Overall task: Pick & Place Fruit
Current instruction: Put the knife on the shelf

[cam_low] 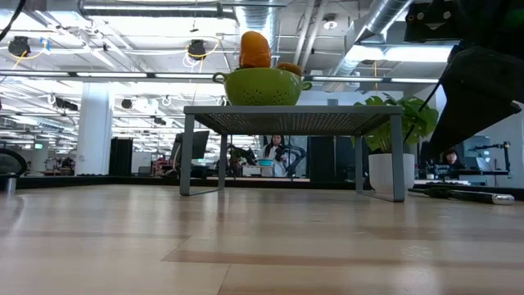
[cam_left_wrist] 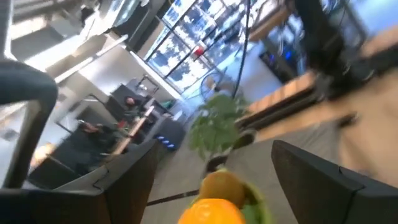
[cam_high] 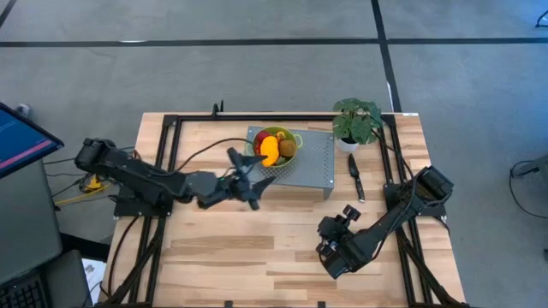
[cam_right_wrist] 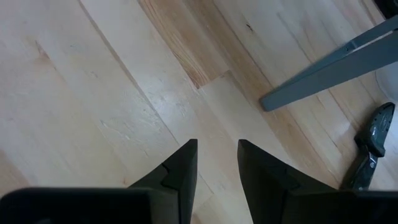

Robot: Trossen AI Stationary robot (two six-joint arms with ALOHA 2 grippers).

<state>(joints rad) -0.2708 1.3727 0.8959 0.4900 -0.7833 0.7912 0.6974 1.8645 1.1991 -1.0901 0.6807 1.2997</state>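
A green colander bowl stands on a grey perforated stand at the table's far middle. It holds the fruit: a long orange-yellow piece, a red one and a brown-green oval. In the low view the orange fruit sticks up above the bowl's rim. My left gripper hovers open and level at the stand's near left side, pointing at the bowl; in its wrist view the fruit shows between its spread fingers. My right gripper hangs open over bare table at the near right, nothing between its fingers.
A leafy potted plant stands at the stand's far right corner. A black-handled knife lies on the table right of the stand, close to my right gripper. The stand's leg is ahead of that gripper. Bare wood lies toward the near edge.
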